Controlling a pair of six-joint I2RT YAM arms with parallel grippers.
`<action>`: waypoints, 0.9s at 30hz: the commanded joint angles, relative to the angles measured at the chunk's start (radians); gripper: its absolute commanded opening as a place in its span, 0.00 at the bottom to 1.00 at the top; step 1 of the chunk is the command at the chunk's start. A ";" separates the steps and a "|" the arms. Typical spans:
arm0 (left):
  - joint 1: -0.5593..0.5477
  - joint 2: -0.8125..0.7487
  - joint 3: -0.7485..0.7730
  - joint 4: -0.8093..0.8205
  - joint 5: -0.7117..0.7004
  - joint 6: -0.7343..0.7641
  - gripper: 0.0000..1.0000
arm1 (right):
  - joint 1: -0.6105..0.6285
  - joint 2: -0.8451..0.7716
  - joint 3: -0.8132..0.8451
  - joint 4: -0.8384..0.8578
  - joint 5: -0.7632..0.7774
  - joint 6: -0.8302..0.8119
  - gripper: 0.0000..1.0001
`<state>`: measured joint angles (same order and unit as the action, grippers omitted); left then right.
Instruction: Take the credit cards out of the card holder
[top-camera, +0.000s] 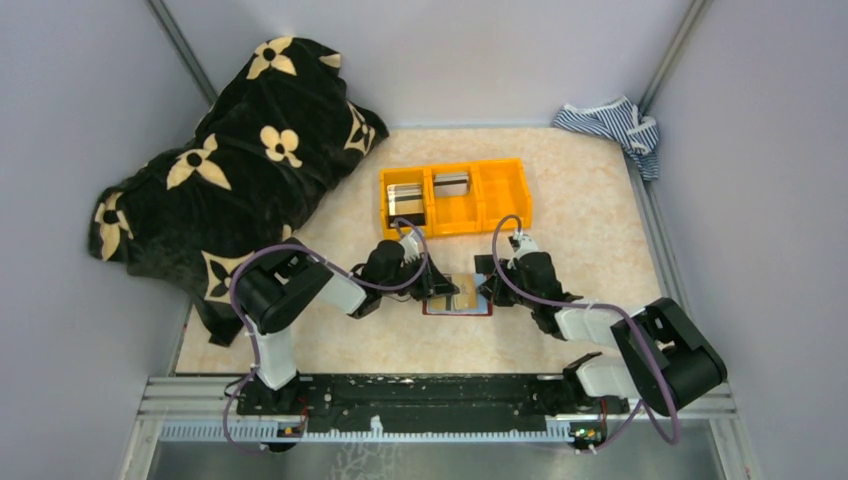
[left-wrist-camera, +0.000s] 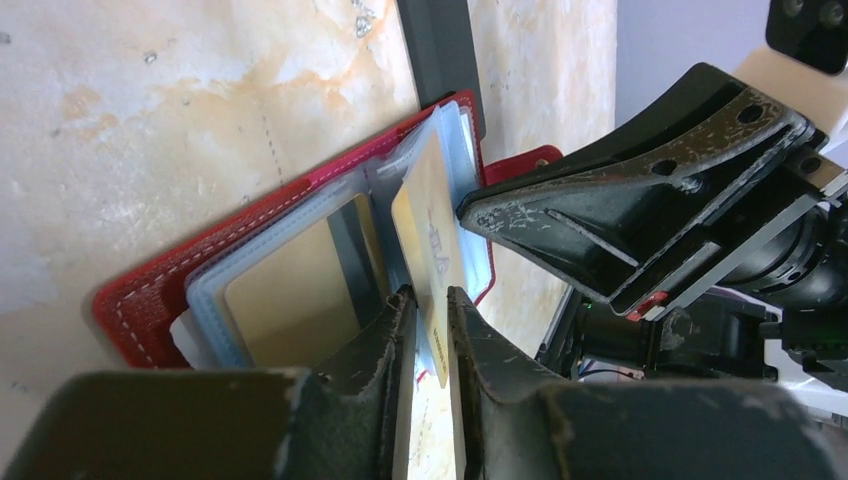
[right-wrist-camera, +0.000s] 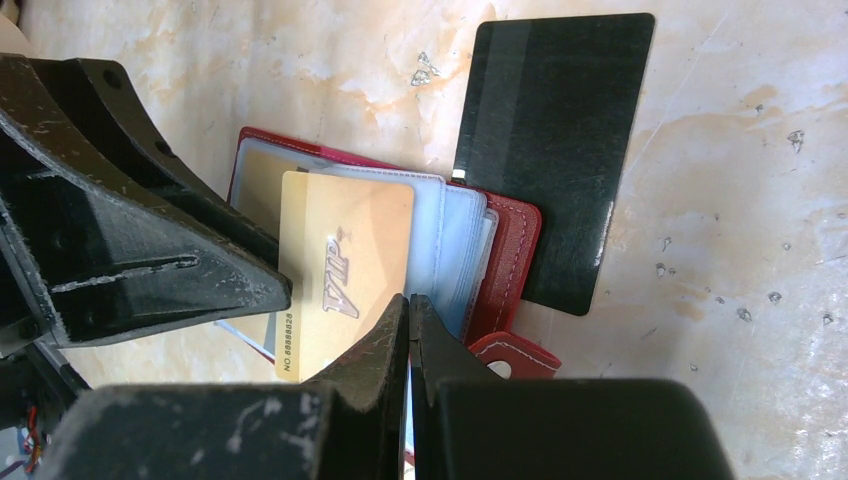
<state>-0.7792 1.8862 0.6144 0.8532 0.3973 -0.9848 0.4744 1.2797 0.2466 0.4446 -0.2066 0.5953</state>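
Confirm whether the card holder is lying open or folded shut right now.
Open: the card holder lies spread flat, blue pockets up, the left claw pinching a gold card.

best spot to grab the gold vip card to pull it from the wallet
Pinch the gold VIP card by its free edge, the one clear of the light blue sleeves, one finger on each face, coming from the left arm's side. It stands tilted up off the card holder, so both faces are exposed; the left gripper grips there.
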 joint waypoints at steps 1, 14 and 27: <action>-0.003 -0.004 -0.023 0.035 0.003 -0.006 0.22 | -0.008 0.016 -0.020 -0.025 -0.003 -0.008 0.00; 0.014 -0.047 -0.042 0.021 0.028 0.041 0.00 | -0.007 0.006 -0.022 -0.035 0.003 -0.011 0.00; 0.125 -0.154 -0.176 0.050 0.100 0.044 0.00 | -0.008 0.017 -0.006 -0.046 0.012 -0.022 0.00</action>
<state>-0.6842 1.7985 0.4755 0.8932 0.4656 -0.9756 0.4744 1.2842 0.2424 0.4564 -0.2081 0.5949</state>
